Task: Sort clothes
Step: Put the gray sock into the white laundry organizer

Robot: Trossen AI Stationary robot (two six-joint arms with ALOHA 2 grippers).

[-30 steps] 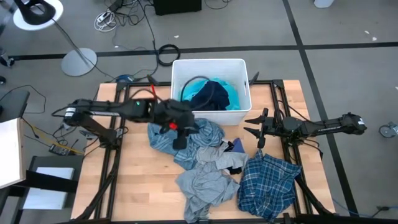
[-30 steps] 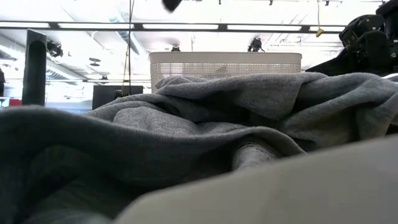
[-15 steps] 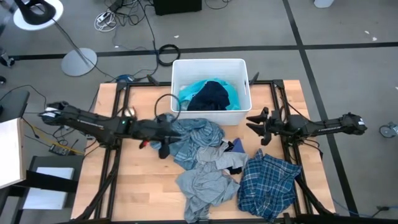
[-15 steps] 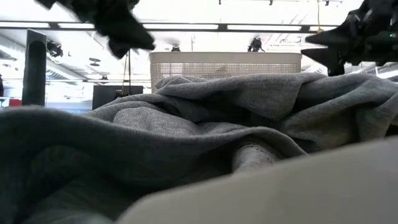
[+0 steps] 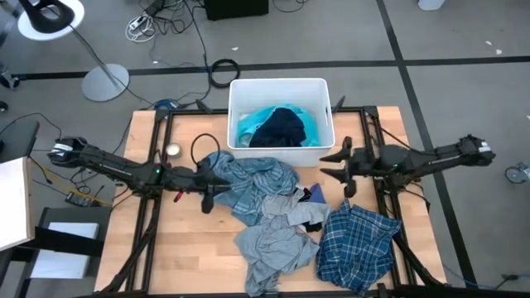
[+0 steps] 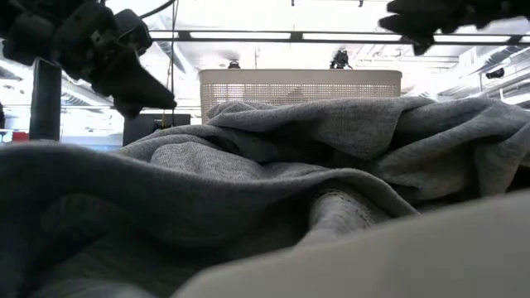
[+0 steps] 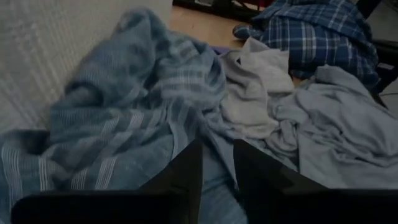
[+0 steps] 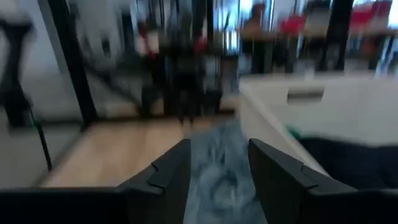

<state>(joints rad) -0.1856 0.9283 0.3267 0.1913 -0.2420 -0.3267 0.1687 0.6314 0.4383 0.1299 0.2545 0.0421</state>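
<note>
A white bin [image 5: 325, 124] at the table's far side holds a turquoise garment [image 5: 308, 124] and a navy one [image 5: 280, 126]. On the table lie a blue striped shirt [image 5: 252, 180], a grey garment [image 5: 273, 242] and a blue-and-white plaid shirt [image 5: 358, 244]. My left gripper [image 5: 207, 199] is low at the striped shirt's left edge [image 7: 124, 130], its fingers a narrow gap apart, and I see no hold. My right gripper [image 5: 330, 163] is open and empty in the air, right of the bin.
A small round tin [image 5: 173, 151] lies on the table's far left. A pale cloth [image 5: 290, 207] and a dark piece [image 5: 313, 196] lie in the pile's middle. The grey garment fills the low view's foreground [image 6: 290, 165]. Bare wood [image 5: 178, 248] shows at the near left.
My left gripper has gone from over the striped shirt beside the bin toward the table's left edge and down, and the arm now lies stretched low. My right gripper has gone up a little. The clothes have kept still.
</note>
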